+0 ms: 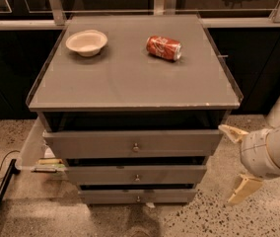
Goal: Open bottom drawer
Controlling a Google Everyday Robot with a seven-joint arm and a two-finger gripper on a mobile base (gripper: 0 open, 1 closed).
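Gripper [227, 164] spread wide, apart from the bottom drawer [115, 196] — to its right.
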